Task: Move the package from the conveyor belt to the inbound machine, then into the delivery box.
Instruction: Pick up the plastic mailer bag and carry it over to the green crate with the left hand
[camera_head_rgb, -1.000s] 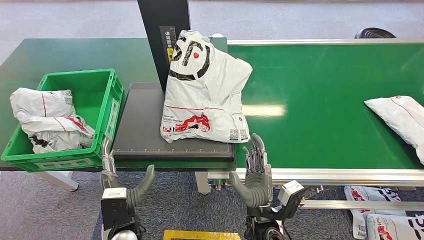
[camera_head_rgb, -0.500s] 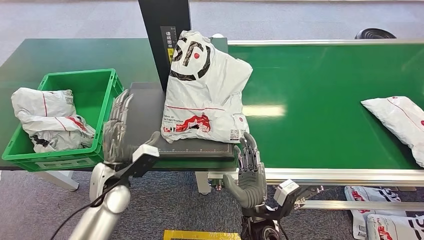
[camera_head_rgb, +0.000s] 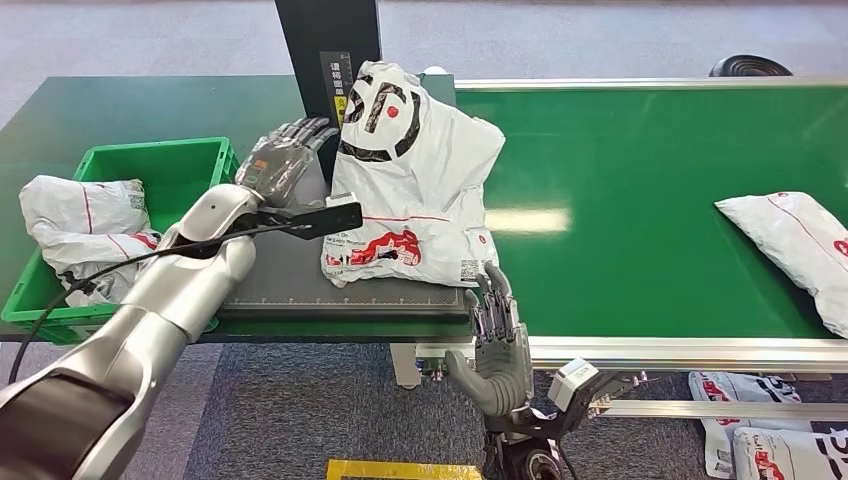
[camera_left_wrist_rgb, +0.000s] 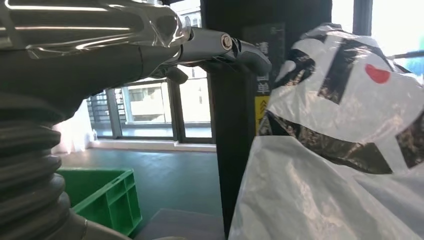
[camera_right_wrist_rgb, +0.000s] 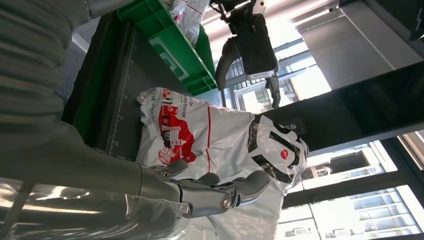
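White printed package (camera_head_rgb: 410, 180) lying on the black inbound machine platform (camera_head_rgb: 290, 260), propped against its post (camera_head_rgb: 330, 60); first transfer done. Left hand (camera_head_rgb: 285, 158) empty, fingers spread, at the package's 9 o'clock. Right hand (camera_head_rgb: 497, 335) open, idle below. Green delivery box (camera_head_rgb: 185, 165) still awaiting it.

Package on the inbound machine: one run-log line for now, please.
package: on inbound machine, unheld | left hand: open, beside package | right hand: open, below | delivery box: holds another parcel
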